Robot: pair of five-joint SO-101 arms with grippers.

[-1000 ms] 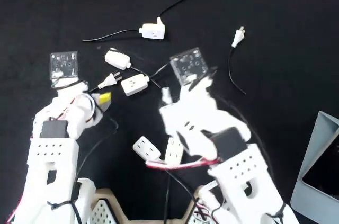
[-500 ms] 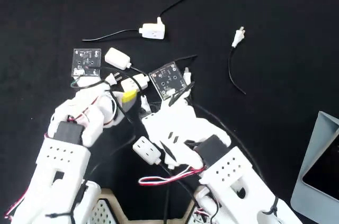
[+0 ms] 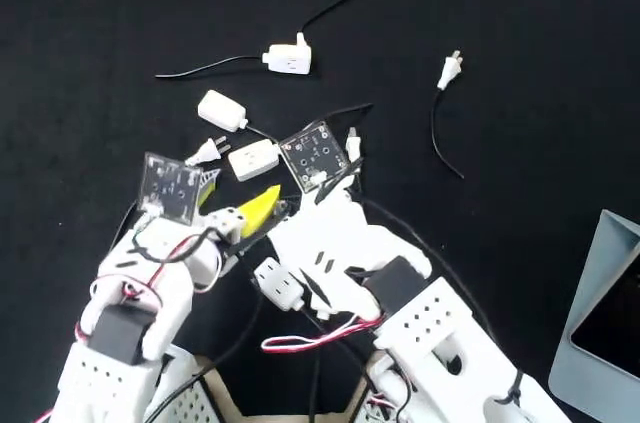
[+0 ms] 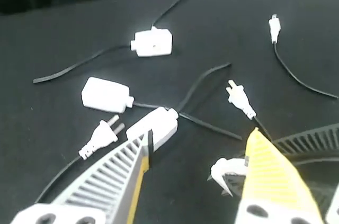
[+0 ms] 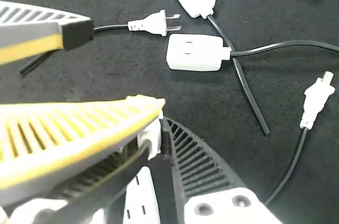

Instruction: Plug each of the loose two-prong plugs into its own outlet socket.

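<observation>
High view: my left gripper [image 3: 243, 191] is spread wide and empty. Right gripper [image 3: 288, 215] is just beside it, shut. One plug's in the far socket already, so the rest are left to do. Near plug [image 3: 205, 151] at 10 o'clock, mid plug [image 3: 352, 141] at 12, far plug [image 3: 451, 69] at 1. Black table [image 3: 540, 173], grey box [image 3: 605, 323] at 4.

Left wrist: left gripper [image 4: 200, 136] gapes, mid socket [image 4: 153, 125] by one fingertip.

Right wrist: near plug [image 5: 151, 23] beside mid socket [image 5: 193, 52], apart.
</observation>
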